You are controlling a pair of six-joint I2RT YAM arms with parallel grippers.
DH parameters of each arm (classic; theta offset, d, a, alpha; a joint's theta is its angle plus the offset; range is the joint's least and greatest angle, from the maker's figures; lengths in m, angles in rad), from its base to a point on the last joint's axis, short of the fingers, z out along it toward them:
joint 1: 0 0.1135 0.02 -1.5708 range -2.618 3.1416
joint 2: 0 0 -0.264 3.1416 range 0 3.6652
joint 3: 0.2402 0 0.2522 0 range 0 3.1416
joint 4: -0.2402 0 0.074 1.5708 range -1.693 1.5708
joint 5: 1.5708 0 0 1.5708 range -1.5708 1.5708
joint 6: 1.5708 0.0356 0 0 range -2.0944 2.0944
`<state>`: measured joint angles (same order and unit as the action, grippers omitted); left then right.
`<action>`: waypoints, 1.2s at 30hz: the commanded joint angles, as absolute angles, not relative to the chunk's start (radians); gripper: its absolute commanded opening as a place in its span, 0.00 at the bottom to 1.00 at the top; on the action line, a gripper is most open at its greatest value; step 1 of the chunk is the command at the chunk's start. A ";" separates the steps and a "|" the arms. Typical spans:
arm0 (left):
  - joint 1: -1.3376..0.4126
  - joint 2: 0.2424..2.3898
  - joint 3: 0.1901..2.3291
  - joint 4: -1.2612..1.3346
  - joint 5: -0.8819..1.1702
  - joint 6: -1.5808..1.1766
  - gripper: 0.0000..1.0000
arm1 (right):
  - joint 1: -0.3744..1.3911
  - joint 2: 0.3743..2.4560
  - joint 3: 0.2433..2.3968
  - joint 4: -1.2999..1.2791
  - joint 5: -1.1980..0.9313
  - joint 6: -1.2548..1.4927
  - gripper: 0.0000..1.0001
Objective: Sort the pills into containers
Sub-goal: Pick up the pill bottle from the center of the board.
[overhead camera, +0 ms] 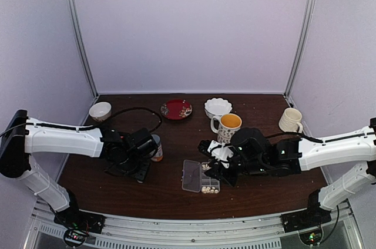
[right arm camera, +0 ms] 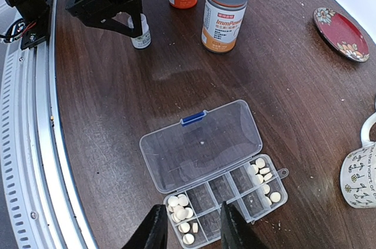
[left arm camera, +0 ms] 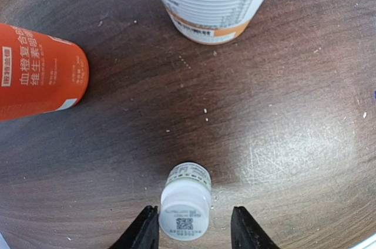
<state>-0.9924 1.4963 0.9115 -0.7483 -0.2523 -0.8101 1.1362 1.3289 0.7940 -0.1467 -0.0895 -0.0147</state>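
At six o'clock in your left wrist view, the left gripper (left arm camera: 194, 228) straddles a small white bottle (left arm camera: 186, 199), jaws half-open and unclamped. Pills (right arm camera: 178, 202) sit in the pill box (right arm camera: 200, 143) beneath your half-open, seemingly empty right gripper (right arm camera: 194, 225). Squeeze squarely next.

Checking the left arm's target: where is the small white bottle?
Left wrist view: the small white bottle stands inside the left claw, on the left half of the table; the orange bottle and grey-capped bottle are just beyond.

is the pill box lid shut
No, the clear lid lies swung open flat beside the pill box, leaving the pills in its cells uncovered.
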 commanded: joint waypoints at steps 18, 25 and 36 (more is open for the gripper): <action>-0.974 1.524 0.920 -0.764 -0.284 -0.798 0.42 | 1.132 1.349 0.823 -0.157 -0.102 -0.017 0.32; -0.975 1.535 0.932 -0.797 -0.306 -0.796 0.35 | 1.132 1.339 0.814 -0.153 -0.100 -0.017 0.32; -0.993 1.407 1.014 -0.805 -0.250 -0.727 0.25 | 1.132 1.294 0.785 -0.096 -0.112 0.000 0.32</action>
<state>-0.9836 1.4818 0.9417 -0.8097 -0.2825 -0.7727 1.1362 1.3365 0.7952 -0.1482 -0.0982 -0.0135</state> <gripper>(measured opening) 0.261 0.324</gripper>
